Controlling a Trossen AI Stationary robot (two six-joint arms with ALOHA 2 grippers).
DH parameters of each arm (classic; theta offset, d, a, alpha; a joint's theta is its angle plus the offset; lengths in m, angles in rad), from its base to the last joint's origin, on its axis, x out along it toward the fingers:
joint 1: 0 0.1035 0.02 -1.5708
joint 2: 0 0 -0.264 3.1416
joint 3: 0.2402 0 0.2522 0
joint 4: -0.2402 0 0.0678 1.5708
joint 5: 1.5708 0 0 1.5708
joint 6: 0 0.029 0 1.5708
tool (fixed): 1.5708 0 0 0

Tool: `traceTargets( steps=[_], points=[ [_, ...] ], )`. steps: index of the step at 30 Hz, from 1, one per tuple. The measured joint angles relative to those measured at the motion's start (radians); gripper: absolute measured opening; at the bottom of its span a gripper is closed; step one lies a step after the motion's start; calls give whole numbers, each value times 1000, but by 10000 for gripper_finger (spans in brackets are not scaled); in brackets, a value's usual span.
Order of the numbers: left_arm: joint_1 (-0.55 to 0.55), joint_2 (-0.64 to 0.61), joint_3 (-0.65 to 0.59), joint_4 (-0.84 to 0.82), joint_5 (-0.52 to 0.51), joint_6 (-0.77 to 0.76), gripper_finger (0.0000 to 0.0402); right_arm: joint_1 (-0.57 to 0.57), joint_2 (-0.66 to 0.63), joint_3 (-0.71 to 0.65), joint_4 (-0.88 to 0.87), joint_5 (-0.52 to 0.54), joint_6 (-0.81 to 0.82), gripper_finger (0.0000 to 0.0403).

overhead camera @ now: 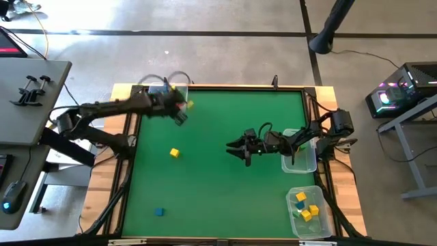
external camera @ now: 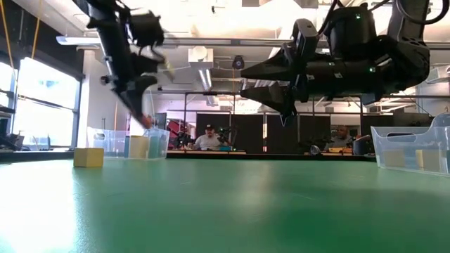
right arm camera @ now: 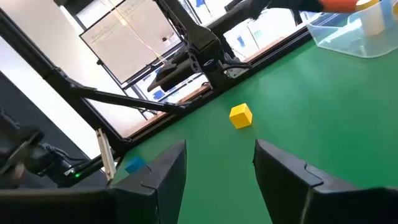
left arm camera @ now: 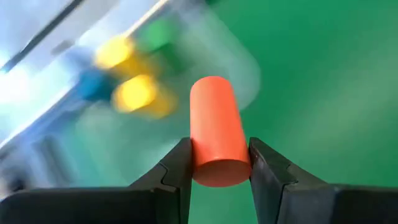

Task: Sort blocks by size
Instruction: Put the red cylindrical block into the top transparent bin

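We see the left end effector (left arm camera: 219,165) clamped on a smooth orange cylinder (left arm camera: 216,132), hovering by the clear tub (overhead camera: 166,89) at the table's (overhead camera: 218,198) eleven o'clock. Its wrist view shows that grip most clearly. The right end effector (right arm camera: 217,163) hangs part open mid-table; a yellow cube (overhead camera: 175,153) lies near nine o'clock.

I count one orange cylinder (left arm camera: 216,132) between my left fingers (left arm camera: 177,171), two loose blocks ahead of my right fingers (right arm camera: 165,174), one yellow (right arm camera: 240,116), one blue (right arm camera: 134,164), and three clear tubs (overhead camera: 308,212).
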Motion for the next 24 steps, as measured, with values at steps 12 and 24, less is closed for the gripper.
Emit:
traceTargets(
  steps=[12,24],
  points=[
    [350,155,200,-289,119,172,92,0,0,1,0,13,-2,178],
    [411,444,280,-337,108,269,108,0,-1,1,-17,13,-2,178]
  ],
)
